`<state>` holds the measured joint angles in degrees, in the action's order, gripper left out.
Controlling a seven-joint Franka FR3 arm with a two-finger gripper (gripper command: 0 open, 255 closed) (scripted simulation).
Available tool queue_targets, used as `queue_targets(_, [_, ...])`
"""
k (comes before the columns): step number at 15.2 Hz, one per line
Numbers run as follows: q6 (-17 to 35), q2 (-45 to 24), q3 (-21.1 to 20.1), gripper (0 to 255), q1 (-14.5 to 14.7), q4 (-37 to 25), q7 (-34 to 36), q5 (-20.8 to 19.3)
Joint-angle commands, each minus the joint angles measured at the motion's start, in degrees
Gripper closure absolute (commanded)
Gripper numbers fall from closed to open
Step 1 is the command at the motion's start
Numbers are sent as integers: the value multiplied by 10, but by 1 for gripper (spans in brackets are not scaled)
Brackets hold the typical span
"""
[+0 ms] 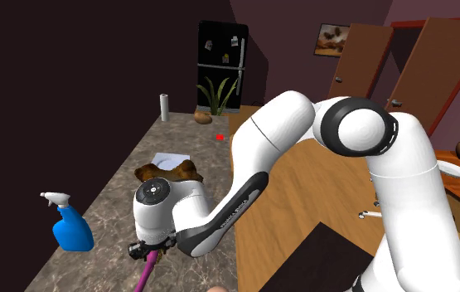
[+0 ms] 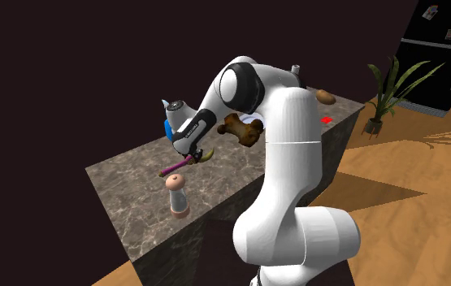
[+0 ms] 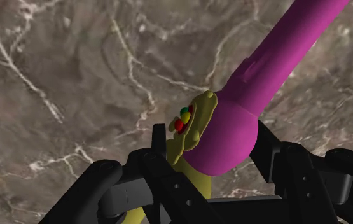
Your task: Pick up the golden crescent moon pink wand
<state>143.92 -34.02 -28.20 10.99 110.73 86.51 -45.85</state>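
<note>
Two black fingers [image 3: 283, 167] are clamped on the wand [image 3: 267, 67], one on either side of the rounded swelling where the pink shaft meets its head. I judge that a sound place to hold it, since the bulge gives the fingers something to bear against and the smooth shaft is less likely to slide through. The golden crescent [image 3: 193, 127], set with small red, yellow and green beads, sits tight against the inside of the gripper [image 3: 214, 159]. The long shaft runs out away from the hand over the veined grey table [image 3: 73, 63].

The wrist view makes the grasp plain but says little about height. The second exterior view helps there. The gripper [image 2: 192, 154] is turned sideways, and the wand [image 2: 175, 169] slants out toward that view's lower left. It passes behind a small pinkish shaker-like thing [image 2: 178, 197] standing on the table. From this the wand seems to be still down at the surface and the lift yet to come, though the height itself is not plain.

In the shoulder view the wand [image 1: 145, 275] runs from the gripper [image 1: 147, 247] to the picture's lower edge. A blue spray bottle [image 1: 70, 228] stands to that view's left of the hand, and a brown lumpy thing [image 1: 170, 172] lies on a white sheet [image 1: 168, 157] beyond it. Both are apart from the wand, so I expect nothing to crowd a lift.
</note>
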Motion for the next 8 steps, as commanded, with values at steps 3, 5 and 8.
queue_targets(3, [-12, 17, -12, 255, -8, 4, -13, 16])
queue_targets(5, [-20, 28, -20, 255, -14, 5, -22, 27])
queue_targets(8, [-32, 45, -31, 255, -22, 7, -35, 43])
